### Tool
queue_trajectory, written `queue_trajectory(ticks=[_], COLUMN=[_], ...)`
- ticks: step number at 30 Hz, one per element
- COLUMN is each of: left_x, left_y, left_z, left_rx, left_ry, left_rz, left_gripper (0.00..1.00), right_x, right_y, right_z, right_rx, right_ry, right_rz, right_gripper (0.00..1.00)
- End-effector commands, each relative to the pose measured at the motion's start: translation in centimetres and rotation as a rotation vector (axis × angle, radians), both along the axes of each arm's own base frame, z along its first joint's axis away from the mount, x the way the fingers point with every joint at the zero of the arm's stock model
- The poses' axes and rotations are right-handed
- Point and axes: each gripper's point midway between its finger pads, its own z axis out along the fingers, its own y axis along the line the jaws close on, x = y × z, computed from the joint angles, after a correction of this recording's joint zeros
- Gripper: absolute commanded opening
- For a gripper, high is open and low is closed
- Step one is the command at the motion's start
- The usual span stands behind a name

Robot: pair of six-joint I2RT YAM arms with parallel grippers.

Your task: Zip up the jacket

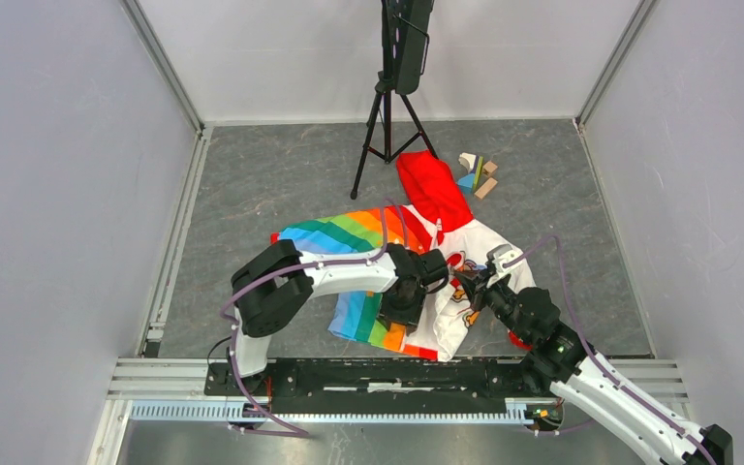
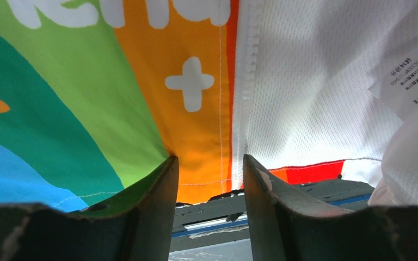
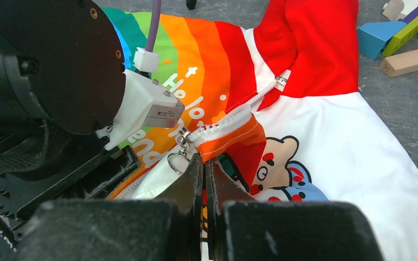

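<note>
Top external gives us the layout: the jacket (image 1: 349,237) lies spread on the grey table (image 1: 271,174), its red hood (image 1: 433,189) pointing away from the arms, with toy blocks (image 1: 478,174) just beside the hood. Both arms meet over its middle, but from up there we cannot read either pincer. (A)

Right wrist fills that in. The right pincer (image 3: 203,159) is closed to a thin slit, its tips at the white zipper (image 3: 234,117), just beside the metal ring pull (image 3: 175,162). Whether cloth is nipped in the slit, we cannot tell. (B)

Only left wrist shows us the left pincer (image 2: 210,163). Its fingers are parted with nothing between them, and its tips are at the bottom hem where the orange stripe meets the zipper edge. (A)

It also shows a white printed label (image 2: 408,68) on the mesh lining, which we see nowhere else. (B)
</note>
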Motion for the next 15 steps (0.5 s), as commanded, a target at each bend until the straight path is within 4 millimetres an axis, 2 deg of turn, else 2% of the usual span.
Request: queue_trajectory(ticks=[1, 11, 15], left_x=[0.79, 1.05, 1.00], left_y=[0.58, 0.93, 1.08], left_z=[-1.42, -1.51, -1.49], left_rx=[0.068, 0.132, 0.132], left_ry=[-0.066, -0.105, -0.106], left_rz=[0.045, 0.065, 0.062], left_gripper=[0.54, 0.55, 0.47], right_x=[0.10, 0.06, -0.01], right_y=[0.16, 0.26, 0.28], right_z=[0.52, 0.70, 0.75], right_rx=[0.025, 0.033, 0.038], right_ry=[-0.013, -0.020, -0.022], right_rz=[0.001, 0.006, 0.009], right_gripper=[0.00, 0.00, 0.00])
